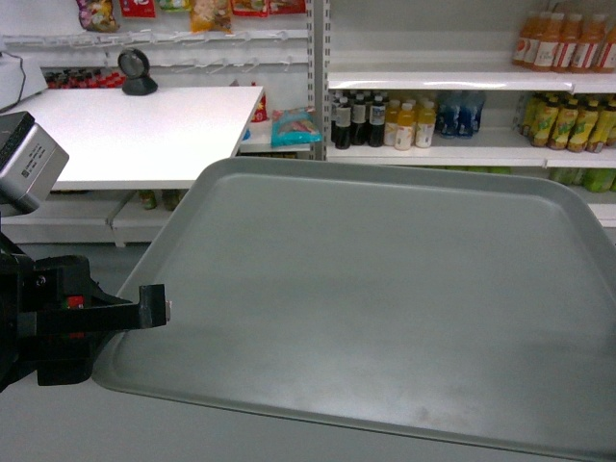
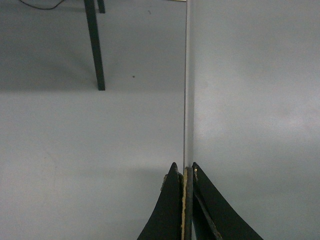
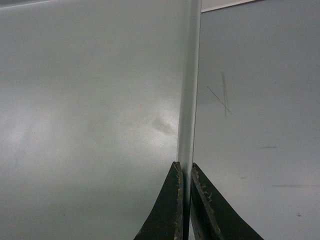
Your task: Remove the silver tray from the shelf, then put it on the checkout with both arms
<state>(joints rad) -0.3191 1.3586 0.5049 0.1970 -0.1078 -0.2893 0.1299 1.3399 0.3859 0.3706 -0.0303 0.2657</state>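
The left gripper has its jaws pressed together on the rim of the silver tray; in the left wrist view the thin edge runs straight up from between the two dark jaws, with the tray's flat face on one side of them and the grey floor on the other. A black leg of some furniture stands on that floor, well ahead of the jaws.

The right gripper likewise has its jaws clamped on the opposite rim of the tray, the edge rising from between them; the tray's matte face, bearing a small dent just ahead of the jaws, lies to one side, and a scuffed grey floor to the other.

In the head view the tray is held in the air, tilted slightly, filling most of the frame, with the left arm's black jaws at its left rim. The right gripper is outside that view. Beyond the tray's far left corner, well apart from the jaws, is the white checkout desk, carrying a small black round scanner. Beyond the tray's far edge stands the white shelf, stocked with bottled drinks.
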